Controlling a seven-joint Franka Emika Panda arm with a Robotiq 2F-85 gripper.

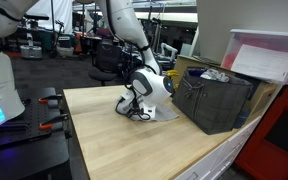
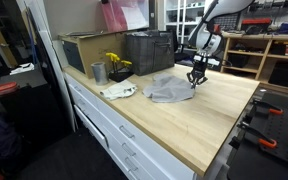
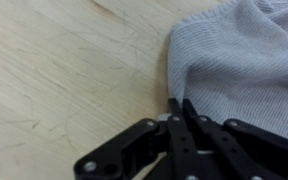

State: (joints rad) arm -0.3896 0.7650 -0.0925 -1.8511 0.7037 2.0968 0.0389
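Wooden worktop [image 1: 104,130], broad bare stretch beside hand [image 3: 181,106] pinched shut, seemingly on grey cloth [image 3: 244,50] edge.

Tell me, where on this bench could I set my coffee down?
The broad bare tabletop on the side of the grey cloth away from the dark grey bag is free. At the back it is crowded: bag, cardboard box, cup, flowers, pale rag. Avoid the gripper pinching the cloth's edge.

It was a robotics lab or workshop: a wooden bench [image 2: 174,125] with drawers [image 2: 119,135], equipment shelves [image 2: 269,50] behind, red clamps [image 2: 271,110] at its edge.
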